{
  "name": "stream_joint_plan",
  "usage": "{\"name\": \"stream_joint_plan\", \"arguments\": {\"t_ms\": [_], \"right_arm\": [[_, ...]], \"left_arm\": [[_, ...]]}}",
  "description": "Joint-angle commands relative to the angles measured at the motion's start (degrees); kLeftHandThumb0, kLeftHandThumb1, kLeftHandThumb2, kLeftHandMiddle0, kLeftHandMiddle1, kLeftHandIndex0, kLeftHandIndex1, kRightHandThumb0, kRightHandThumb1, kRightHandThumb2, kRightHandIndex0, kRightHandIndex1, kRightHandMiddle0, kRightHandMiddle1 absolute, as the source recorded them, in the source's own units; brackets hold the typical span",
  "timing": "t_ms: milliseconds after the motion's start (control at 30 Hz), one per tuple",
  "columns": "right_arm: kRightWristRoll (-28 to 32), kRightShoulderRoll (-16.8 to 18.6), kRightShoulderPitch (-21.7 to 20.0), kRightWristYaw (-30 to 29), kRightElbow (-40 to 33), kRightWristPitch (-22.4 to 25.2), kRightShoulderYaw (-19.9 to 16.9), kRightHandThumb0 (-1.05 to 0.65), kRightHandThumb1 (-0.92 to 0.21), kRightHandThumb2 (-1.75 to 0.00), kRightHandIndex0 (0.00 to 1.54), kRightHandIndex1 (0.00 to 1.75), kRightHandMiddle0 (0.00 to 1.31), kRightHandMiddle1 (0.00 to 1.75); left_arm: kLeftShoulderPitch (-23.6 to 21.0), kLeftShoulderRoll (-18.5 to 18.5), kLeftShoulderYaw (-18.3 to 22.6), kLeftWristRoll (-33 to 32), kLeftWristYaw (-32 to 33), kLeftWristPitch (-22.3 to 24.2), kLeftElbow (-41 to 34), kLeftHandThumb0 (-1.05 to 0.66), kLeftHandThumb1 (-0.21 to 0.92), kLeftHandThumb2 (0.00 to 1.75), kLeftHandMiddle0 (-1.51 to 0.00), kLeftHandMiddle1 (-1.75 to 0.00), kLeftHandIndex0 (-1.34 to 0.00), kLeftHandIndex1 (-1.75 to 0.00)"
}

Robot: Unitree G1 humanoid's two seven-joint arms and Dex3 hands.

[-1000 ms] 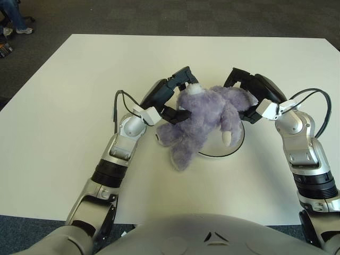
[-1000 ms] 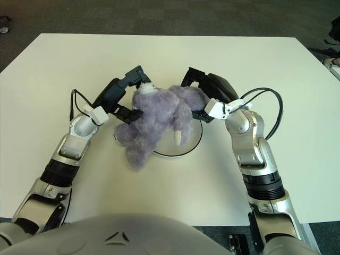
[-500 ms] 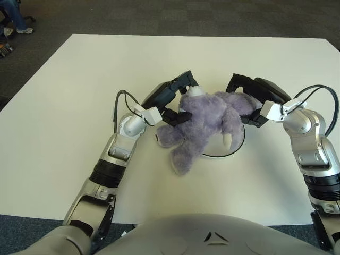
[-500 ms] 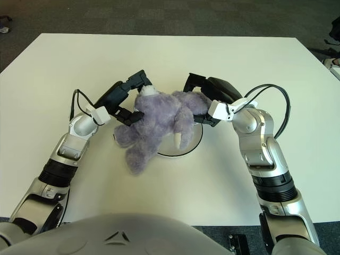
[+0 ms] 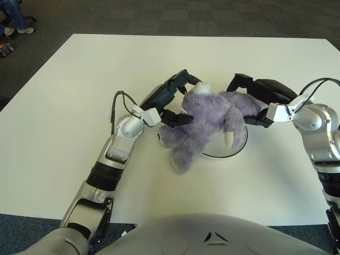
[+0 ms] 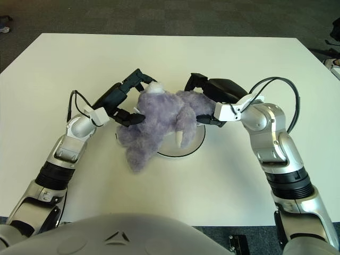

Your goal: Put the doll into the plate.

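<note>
Fingers of both the left hand (image 5: 171, 101) and right hand (image 5: 254, 101) clasp the doll (image 5: 204, 119) over the plate (image 5: 237, 147).

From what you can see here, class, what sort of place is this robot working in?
Probably an office or lab: a plain white table on dark carpet tiles, and someone's legs and shoes at the far left.

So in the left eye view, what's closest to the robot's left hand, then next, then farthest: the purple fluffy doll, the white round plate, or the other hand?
1. Purple fluffy doll: the left hand touches its left side.
2. White round plate: under the doll's right part.
3. Right hand: across the doll, on the far right.
</note>
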Motion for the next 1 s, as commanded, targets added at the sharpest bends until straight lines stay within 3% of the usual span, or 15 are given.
{"name": "stream_joint_plan", "arguments": {"t_ms": [0,100,233,333,467,567,867,967], "right_arm": [[3.5,-2.0,-0.3,1.8,-1.7,0.8,-3.6,0.07,-0.36,-1.09,0.45,1.74,0.0,0.92],[5.9,-2.8,0.2,2.9,-2.4,1.6,-5.6,-0.37,-0.33,-0.95,0.27,1.74,0.0,0.84],[6.6,-4.2,-0.1,3.9,-3.0,2.7,-6.4,-0.55,-0.33,-0.89,0.19,1.75,0.0,0.77],[6.8,-5.0,-0.5,4.6,-3.6,4.0,-6.5,-0.59,-0.33,-0.87,0.26,1.75,0.0,0.73],[8.0,-5.7,-1.0,5.6,-4.3,6.1,-7.0,-0.59,-0.33,-0.85,0.38,1.75,0.0,0.67],[9.7,-6.0,-1.2,6.5,-4.5,7.2,-7.8,-0.55,-0.33,-0.85,0.56,1.75,0.0,0.61],[15.6,-5.9,-2.1,7.4,-1.8,4.7,-9.8,-0.51,-0.32,-0.86,0.74,1.75,0.0,0.52],[19.0,-6.3,-3.9,9.2,1.7,3.5,-10.0,-0.45,-0.28,-0.91,0.79,1.75,0.0,0.47]], "left_arm": [[0.1,0.9,-0.2,0.0,-0.9,0.2,-1.0,-0.9,0.79,0.46,0.0,-1.41,0.0,-0.67],[-0.2,1.1,-0.2,-0.3,-1.4,0.1,-1.0,-0.92,0.85,0.4,0.0,-1.37,0.0,-0.59],[-0.4,1.3,-0.1,-0.5,-1.5,-0.5,-0.8,-0.94,0.9,0.35,0.0,-1.61,0.0,-0.52],[-0.6,1.5,0.1,-0.4,-1.4,-1.1,-0.4,-0.95,0.91,0.34,0.0,-1.68,0.0,-0.5],[-0.7,1.6,0.2,-0.5,-1.4,-1.5,-0.1,-0.97,0.92,0.36,0.0,-1.37,0.0,-0.46],[-0.7,1.7,0.3,-0.9,-1.6,-1.7,0.0,-0.97,0.92,0.37,0.0,-1.19,0.0,-0.42],[-0.9,2.3,0.6,-0.8,-1.9,-2.1,0.1,-0.98,0.92,0.44,0.0,-1.17,0.0,-0.34],[-1.0,2.7,0.6,-0.3,-1.6,-2.3,0.3,-0.98,0.92,0.49,0.0,-0.98,0.0,-0.29]]}}
